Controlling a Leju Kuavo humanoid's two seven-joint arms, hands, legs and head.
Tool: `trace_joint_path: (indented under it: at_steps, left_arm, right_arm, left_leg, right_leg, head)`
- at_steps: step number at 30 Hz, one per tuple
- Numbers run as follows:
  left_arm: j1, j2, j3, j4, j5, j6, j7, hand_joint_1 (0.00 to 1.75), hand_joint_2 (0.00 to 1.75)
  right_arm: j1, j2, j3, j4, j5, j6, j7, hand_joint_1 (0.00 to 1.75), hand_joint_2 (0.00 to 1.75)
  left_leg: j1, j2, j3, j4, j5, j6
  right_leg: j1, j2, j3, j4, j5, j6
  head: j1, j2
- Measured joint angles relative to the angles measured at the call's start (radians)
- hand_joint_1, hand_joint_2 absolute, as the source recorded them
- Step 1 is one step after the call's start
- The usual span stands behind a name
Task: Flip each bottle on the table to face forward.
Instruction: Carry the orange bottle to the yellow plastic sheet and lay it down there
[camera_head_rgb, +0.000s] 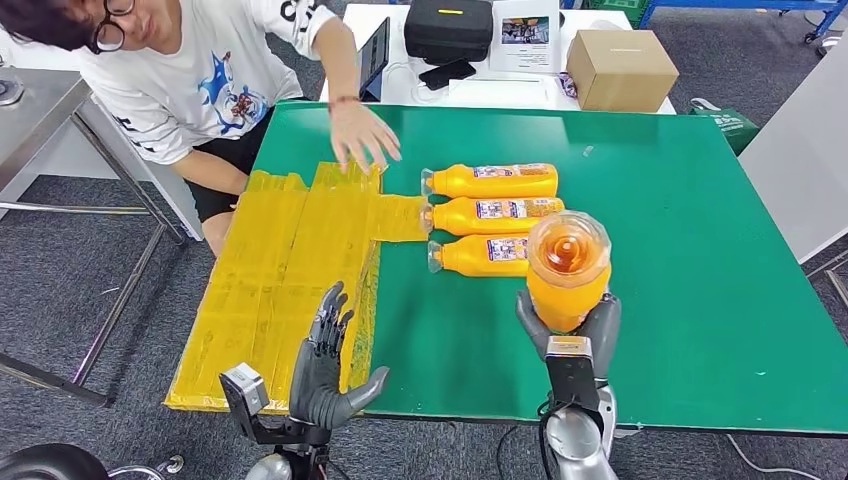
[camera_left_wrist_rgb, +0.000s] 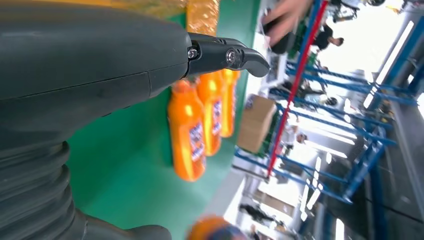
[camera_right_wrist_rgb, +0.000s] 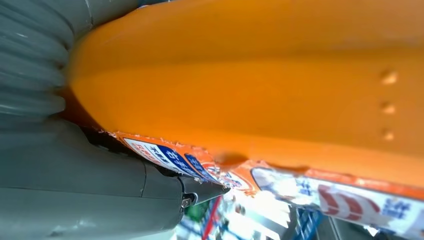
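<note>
On the green table I see three bottles lying flat in a row, long axes across me, caps left, while my right hand grips a fourth bottle lifted just beside them, and my left hand hovers open, farther off

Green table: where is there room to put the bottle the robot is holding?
The green table is bare right of the three lying orange bottles, and along its near edge between the left hand and the right hand gripping the held orange bottle. The crinkled yellow plastic sheet, under a person's hand, crowds the left.
</note>
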Motion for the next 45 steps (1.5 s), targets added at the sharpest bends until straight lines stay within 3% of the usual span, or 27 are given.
trace_joint_path:
  at_steps: [4, 10, 14, 22, 33, 45]
  left_arm:
    - [0.012, 0.005, -0.010, -0.048, 0.004, -0.025, 0.003, 0.00, 1.75]
    - [0.020, 0.012, -0.020, -0.083, 0.004, -0.030, 0.004, 0.00, 1.75]
    - [0.023, 0.015, -0.021, -0.093, 0.005, -0.041, 0.006, 0.00, 1.75]
    - [0.021, 0.019, -0.040, -0.099, 0.001, -0.059, 0.023, 0.00, 1.75]
    - [0.013, 0.025, -0.055, -0.085, -0.017, -0.071, 0.043, 0.00, 1.75]
    - [0.012, 0.025, -0.049, -0.062, -0.019, -0.069, 0.050, 0.00, 1.75]
  right_arm:
    - [0.012, 0.026, 0.009, 0.079, -0.006, 0.083, 0.004, 1.75, 1.75]
    - [0.019, 0.046, 0.020, 0.145, -0.006, 0.100, 0.006, 1.75, 1.75]
    - [0.017, 0.053, 0.033, 0.186, -0.011, 0.167, 0.024, 1.75, 1.75]
    - [-0.010, 0.101, 0.140, 0.373, -0.035, 0.279, 0.041, 1.75, 1.75]
    - [-0.073, 0.136, 0.290, 0.503, 0.037, 0.302, 0.088, 1.75, 1.75]
    - [-0.095, 0.136, 0.323, 0.549, 0.048, 0.295, 0.097, 1.75, 1.75]
  left_leg:
    - [0.000, 0.000, 0.000, 0.000, 0.000, 0.000]
    - [0.000, 0.000, 0.000, 0.000, 0.000, 0.000]
    - [0.000, 0.000, 0.000, 0.000, 0.000, 0.000]
    - [0.001, 0.000, -0.001, 0.000, 0.000, -0.001]
    - [0.001, 0.000, -0.001, 0.000, 0.000, 0.000]
    - [0.001, 0.000, -0.001, 0.000, 0.000, -0.001]
  right_leg:
    - [0.000, 0.000, 0.000, 0.000, 0.000, 0.000]
    - [0.000, 0.000, 0.000, 0.000, 0.000, 0.000]
    - [0.000, 0.000, 0.000, 0.000, 0.000, 0.000]
    - [0.001, 0.000, -0.001, 0.000, 0.000, 0.000]
    - [0.000, 0.000, -0.001, 0.000, 0.000, 0.000]
    - [0.001, 0.000, -0.001, 0.000, 0.000, 0.000]
  head:
    - [0.000, 0.000]
    - [0.000, 0.000]
    - [0.000, 0.000]
    - [0.000, 0.000]
    - [0.001, 0.000]
    - [0.000, 0.000]
